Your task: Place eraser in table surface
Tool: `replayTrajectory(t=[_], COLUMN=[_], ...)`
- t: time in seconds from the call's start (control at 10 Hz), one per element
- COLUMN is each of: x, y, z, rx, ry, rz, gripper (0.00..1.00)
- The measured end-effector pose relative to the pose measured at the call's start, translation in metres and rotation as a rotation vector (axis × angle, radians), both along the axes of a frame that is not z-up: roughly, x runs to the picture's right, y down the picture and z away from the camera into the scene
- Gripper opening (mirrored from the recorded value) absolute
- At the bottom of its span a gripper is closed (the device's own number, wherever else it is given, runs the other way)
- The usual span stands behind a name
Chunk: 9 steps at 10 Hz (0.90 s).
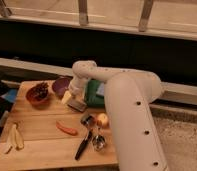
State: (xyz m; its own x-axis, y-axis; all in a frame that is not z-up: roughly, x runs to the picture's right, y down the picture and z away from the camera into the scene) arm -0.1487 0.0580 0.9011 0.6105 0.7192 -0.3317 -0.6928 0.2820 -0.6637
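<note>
No text, label or number is legible, even on the pincer (75,96) above the table surface (42,144).

1. We see three upright metal posts (83,12) along the top, standing on a pale sill (167,31).
2. Below it we see a dark wall (122,52), deep in shadow.
3. A pale ledge (32,65) runs along the wall's foot.
4. At right we see a speckled grey floor (184,145); the light is dim and warm.
</note>
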Motion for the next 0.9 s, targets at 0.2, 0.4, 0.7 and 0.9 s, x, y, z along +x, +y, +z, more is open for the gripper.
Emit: replayTrajectory(t=[0.2,0.4,0.7,0.9], x=[-0.008,-0.007,-0.005,0.001], y=[0.007,0.010,0.022,0.030], z=[0.003,0.007,0.016,0.020], rx=[0.023,0.030,0.017,0.006], ry=[0.032,0.049,0.074,0.093], rz=[-0.028,-0.031,-0.030,-0.015], gripper=[0.80,0.80,0.80,0.80])
